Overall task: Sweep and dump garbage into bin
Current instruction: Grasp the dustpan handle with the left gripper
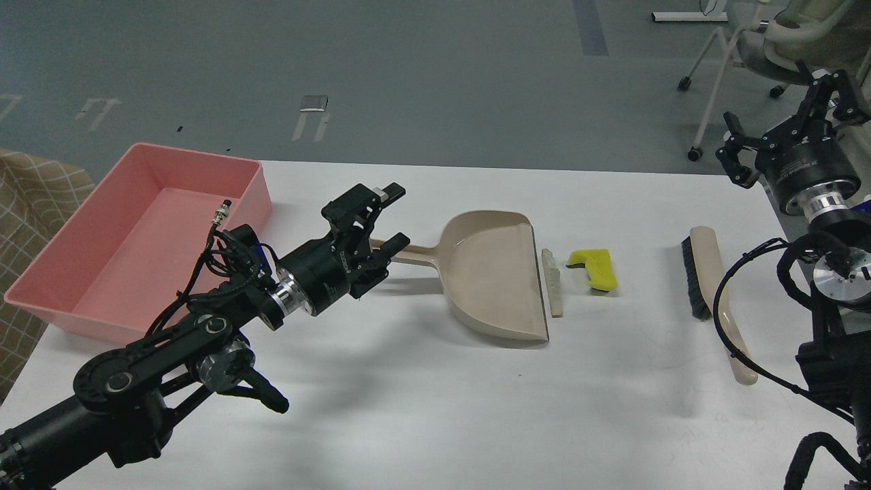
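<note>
The beige dustpan point(493, 279) lies mid-table with its handle pointing left. A whitish bread-like slice point(553, 282) lies along its open right edge. A yellow sponge piece point(595, 268) lies just right of the slice. The pink bin point(136, 235) stands at the table's left. My left gripper point(386, 218) is open, its fingers spread above and below the end of the dustpan handle. My right gripper point(789, 129) is open and empty, raised at the far right beyond the table's edge. The beige brush point(711, 292) lies below it on the table.
The white table point(435, 408) has its far edge behind the dustpan. An office chair point(762, 34) stands on the grey floor at the back right. A checked cloth point(27, 204) lies left of the bin.
</note>
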Available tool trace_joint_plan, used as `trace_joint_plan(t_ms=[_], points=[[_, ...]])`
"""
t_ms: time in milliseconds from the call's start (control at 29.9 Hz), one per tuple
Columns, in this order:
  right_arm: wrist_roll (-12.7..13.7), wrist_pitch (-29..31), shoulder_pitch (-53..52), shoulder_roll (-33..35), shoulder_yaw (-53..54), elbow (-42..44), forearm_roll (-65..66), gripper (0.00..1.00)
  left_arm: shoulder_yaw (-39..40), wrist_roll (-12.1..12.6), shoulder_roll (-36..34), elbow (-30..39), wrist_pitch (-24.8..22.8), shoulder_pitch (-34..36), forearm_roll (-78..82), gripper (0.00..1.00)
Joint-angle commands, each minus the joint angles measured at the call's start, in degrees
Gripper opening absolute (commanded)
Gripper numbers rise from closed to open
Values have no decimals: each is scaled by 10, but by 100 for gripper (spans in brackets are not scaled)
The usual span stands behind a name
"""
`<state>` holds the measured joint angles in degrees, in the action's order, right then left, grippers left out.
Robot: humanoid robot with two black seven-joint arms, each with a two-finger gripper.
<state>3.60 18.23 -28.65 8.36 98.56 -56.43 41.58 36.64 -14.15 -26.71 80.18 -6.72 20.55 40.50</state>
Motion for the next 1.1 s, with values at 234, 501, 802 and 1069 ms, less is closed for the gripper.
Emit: trace_joint_plan(t_ms=[234,501,802,1069], points=[[0,-2,17,1,2,-14,0,100,-49,1,2,-27,21,-20,13,91],[0,-3,17,6,2,-14,0,100,-43,-2,32,-103,27,-1,12,91],[0,-3,24,5,2,-18,0,100,-40,-6,33,-135,27,24,9,91],[0,-4,25,4,2,-19,0,100,-41,-35,35,-178,25,49,10,79]])
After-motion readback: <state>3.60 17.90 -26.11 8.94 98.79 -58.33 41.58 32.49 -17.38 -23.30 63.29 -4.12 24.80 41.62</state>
